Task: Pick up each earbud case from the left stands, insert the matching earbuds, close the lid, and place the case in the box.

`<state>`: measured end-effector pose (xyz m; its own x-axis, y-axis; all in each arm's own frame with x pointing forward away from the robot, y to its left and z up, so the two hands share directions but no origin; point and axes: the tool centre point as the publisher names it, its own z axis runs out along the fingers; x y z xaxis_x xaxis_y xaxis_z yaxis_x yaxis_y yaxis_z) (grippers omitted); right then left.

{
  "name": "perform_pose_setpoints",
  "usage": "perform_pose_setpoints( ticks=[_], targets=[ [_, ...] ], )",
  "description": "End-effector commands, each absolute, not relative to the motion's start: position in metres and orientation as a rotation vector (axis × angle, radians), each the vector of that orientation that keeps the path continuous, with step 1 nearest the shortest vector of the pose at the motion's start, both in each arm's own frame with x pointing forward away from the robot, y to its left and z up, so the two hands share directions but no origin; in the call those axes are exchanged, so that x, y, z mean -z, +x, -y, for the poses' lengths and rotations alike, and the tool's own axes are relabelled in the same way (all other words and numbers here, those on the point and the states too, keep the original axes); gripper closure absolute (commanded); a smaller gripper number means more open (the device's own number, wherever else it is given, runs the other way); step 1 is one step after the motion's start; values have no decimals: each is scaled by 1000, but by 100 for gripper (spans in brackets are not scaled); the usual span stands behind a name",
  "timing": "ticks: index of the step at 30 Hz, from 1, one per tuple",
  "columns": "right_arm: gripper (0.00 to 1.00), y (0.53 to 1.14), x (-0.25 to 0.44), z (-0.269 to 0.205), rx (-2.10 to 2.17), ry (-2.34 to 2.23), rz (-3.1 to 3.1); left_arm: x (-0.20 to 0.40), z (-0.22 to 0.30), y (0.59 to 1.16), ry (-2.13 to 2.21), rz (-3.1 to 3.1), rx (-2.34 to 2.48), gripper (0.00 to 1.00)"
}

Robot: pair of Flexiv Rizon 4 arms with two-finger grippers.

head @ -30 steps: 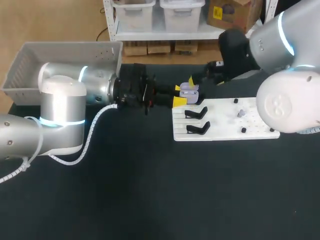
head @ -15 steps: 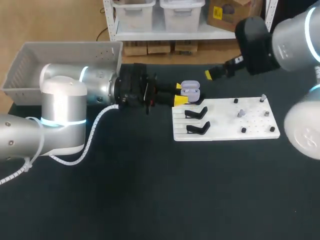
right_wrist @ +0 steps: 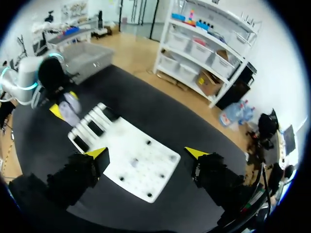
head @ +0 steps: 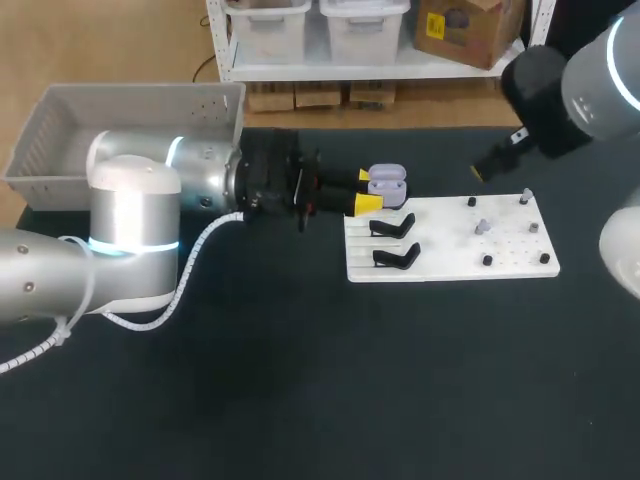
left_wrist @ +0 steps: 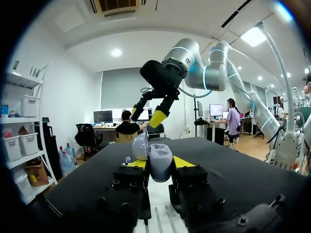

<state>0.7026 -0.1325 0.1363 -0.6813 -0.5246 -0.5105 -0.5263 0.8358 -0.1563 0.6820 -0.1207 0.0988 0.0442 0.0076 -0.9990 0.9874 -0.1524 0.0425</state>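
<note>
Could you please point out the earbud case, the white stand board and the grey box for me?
earbud case (head: 386, 181): head view, middle of the case.
white stand board (head: 450, 255): head view, a bare patch of its top surface.
grey box (head: 140, 108): head view, its far wall.

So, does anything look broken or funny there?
No, nothing stands out. The left gripper holds the case with its lid open, and the two empty stands sit straight on the board.
</note>
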Motion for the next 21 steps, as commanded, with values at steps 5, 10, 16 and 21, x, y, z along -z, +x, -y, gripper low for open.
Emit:
perform_pose_setpoints(
  ticks=[5,10,16,21],
  targets=[
    [0,712,-116,156,311,-718,-2551,-98,121,682,1347,-1107,1280,100],
    [0,715,-102,165,327,-762,-2607,-98,121,682,1347,-1107,1280,100],
    [0,718,-87,167,299,-799,-2652,-98,121,682,1347,-1107,1280,100],
    [0,721,-76,172,293,-826,-2694,-98,121,682,1347,-1107,1280,100]
  ],
)
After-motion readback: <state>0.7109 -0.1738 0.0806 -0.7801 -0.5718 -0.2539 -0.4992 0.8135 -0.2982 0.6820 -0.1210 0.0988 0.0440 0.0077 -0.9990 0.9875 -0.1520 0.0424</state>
